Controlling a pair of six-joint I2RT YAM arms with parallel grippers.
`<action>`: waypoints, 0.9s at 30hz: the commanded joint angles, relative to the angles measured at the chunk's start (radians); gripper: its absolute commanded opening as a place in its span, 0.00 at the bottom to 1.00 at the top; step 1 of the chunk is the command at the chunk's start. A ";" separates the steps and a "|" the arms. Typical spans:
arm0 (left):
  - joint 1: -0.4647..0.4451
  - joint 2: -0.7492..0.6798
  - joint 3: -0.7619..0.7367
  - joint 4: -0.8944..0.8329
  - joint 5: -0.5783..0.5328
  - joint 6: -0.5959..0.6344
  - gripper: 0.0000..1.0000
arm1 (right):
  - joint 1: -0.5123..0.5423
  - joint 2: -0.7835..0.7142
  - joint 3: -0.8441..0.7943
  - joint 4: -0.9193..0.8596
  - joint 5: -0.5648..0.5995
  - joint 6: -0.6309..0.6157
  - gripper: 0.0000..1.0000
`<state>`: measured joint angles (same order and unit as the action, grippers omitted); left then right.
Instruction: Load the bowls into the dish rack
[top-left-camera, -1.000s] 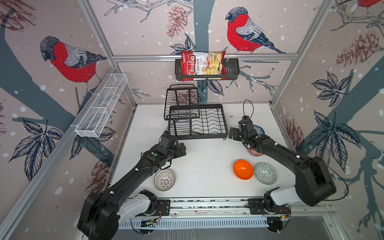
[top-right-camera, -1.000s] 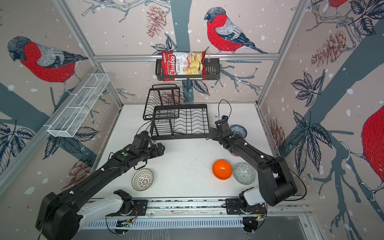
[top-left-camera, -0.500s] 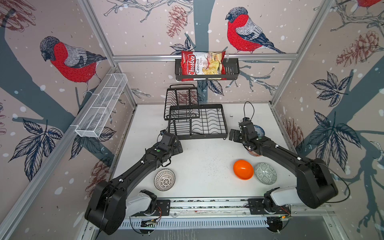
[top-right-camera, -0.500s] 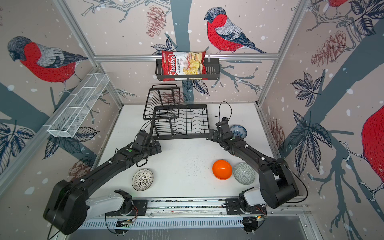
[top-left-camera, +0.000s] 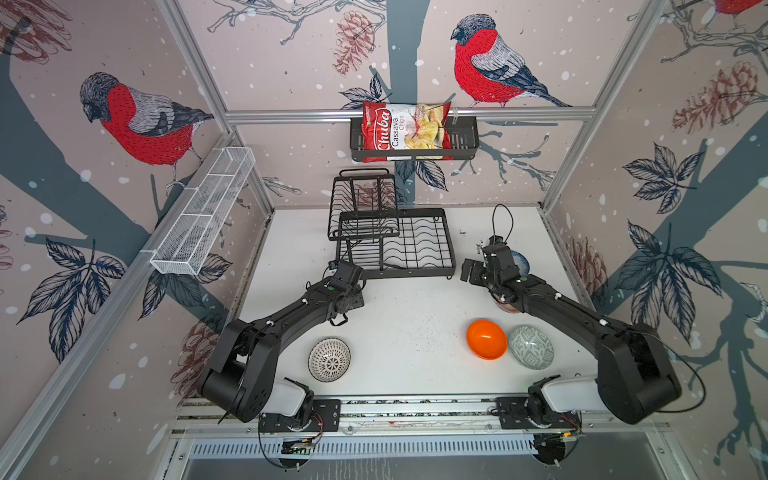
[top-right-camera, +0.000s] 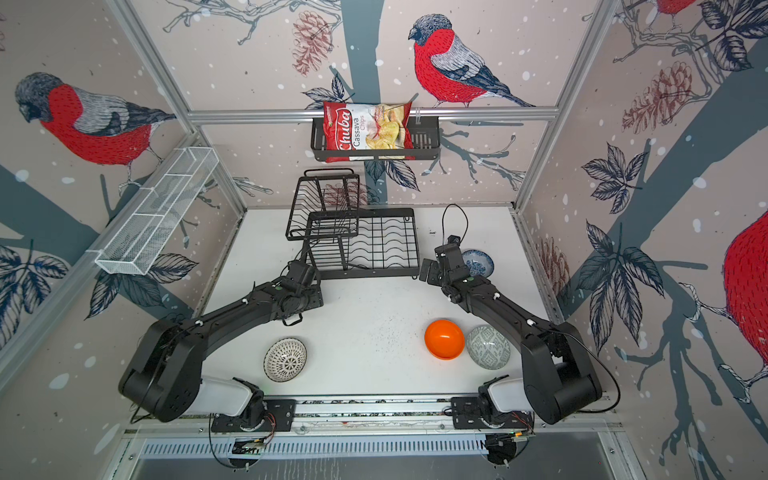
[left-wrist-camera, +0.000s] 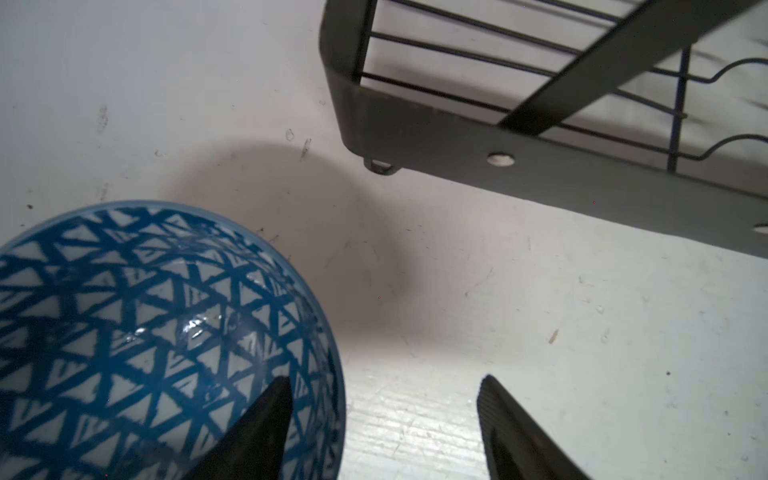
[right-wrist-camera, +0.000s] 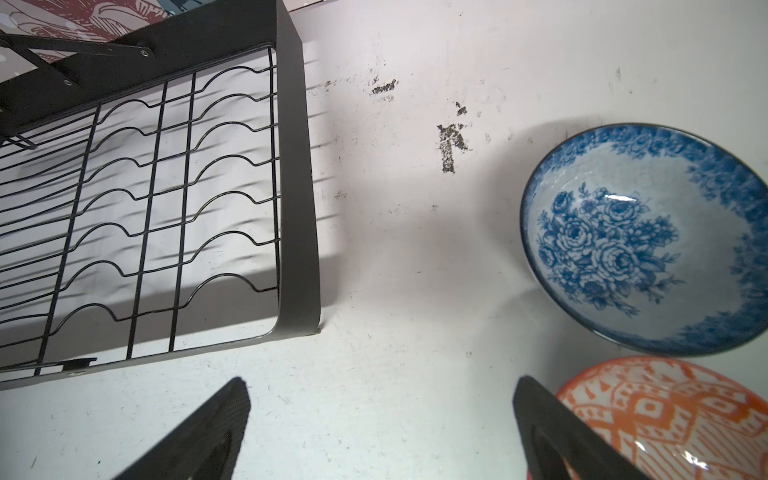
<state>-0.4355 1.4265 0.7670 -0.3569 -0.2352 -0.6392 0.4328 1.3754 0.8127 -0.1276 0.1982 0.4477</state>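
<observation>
The dish rack (top-left-camera: 411, 275) stands at the back middle of the white tabletop (top-left-camera: 415, 316), and every bowl that I can see is on the tabletop around it. The dark blue geometric bowl (left-wrist-camera: 137, 332) sits near the front left corner of the rack, apart from it; in both top views the left arm hides it. The left end effector (left-wrist-camera: 385, 380) is low over this bowl with the fingers apart: one finger (left-wrist-camera: 257, 432) is over the inside of the bowl and the other over bare tabletop, so the wall of the bowl lies between them. Whether the inner finger touches the bowl I cannot tell. To the right of the rack the blue-white floral bowl (right-wrist-camera: 640, 241) and the orange-white patterned bowl (right-wrist-camera: 673, 415) stand close together. The right end effector (right-wrist-camera: 381, 380) hovers wide apart and holds nothing, over bare tabletop between the front right corner of the rack and these two bowls. At the front right the plain orange bowl (top-left-camera: 486, 338) and the grey-green patterned bowl (top-left-camera: 531, 347) are just beside each other. The black-white radial bowl (top-left-camera: 329, 359) stands alone at the front left. On the back wall a black slatted basket (top-left-camera: 461, 145) carries a red chips bag (top-left-camera: 399, 131), and a long white mesh basket (top-left-camera: 203, 212) hangs on the left wall.
</observation>
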 joint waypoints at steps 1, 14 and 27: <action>0.000 -0.001 -0.003 -0.004 0.019 0.022 0.61 | -0.005 -0.015 -0.007 0.024 -0.002 0.011 1.00; -0.028 0.046 0.007 0.023 0.111 0.038 0.09 | -0.023 -0.048 -0.035 0.032 -0.003 0.017 1.00; -0.188 0.074 0.055 0.053 0.190 -0.030 0.00 | -0.044 -0.080 -0.046 0.025 -0.011 0.030 1.00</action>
<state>-0.5911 1.4879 0.8162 -0.2878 -0.1761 -0.6006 0.3935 1.3067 0.7708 -0.1135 0.1864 0.4698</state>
